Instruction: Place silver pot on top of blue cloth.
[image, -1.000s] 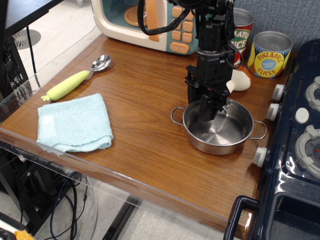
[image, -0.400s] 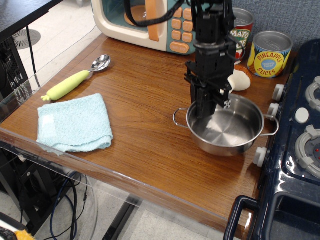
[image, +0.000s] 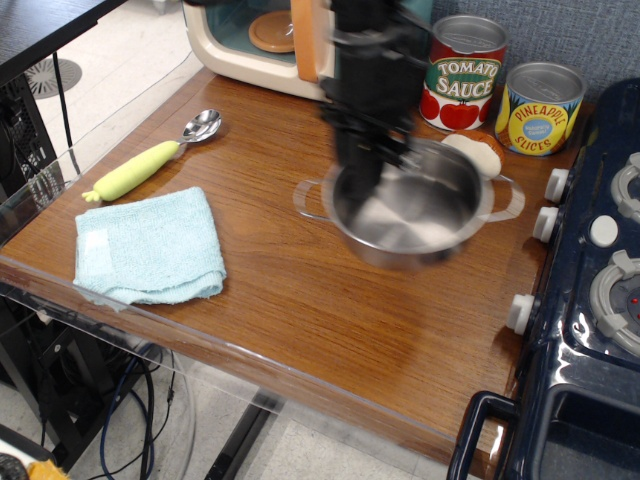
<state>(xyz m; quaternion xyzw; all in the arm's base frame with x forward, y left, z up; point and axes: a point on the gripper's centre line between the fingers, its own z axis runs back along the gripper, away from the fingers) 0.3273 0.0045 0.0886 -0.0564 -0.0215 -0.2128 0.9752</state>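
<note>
The silver pot (image: 420, 210) is shallow and shiny with two wire loop handles. It hangs blurred above the table's middle, clear of the wood. My black gripper (image: 362, 180) comes down from above and is shut on the pot's left rim. The blue cloth (image: 148, 248) is a pale aqua folded towel with a small white tag. It lies flat near the table's front left, well to the left of the pot and gripper.
A spoon with a yellow-green handle (image: 150, 160) lies behind the cloth. A toy microwave (image: 270, 40) stands at the back. A tomato sauce can (image: 464, 75) and a pineapple can (image: 540, 108) stand at the back right. A white mushroom-like item (image: 480, 152) lies behind the pot. A dark blue toy stove (image: 590, 300) borders the right edge.
My gripper has lifted the pot off the table and carried it up and to the left, toward the cloth. The cloth and spoon have not moved.
</note>
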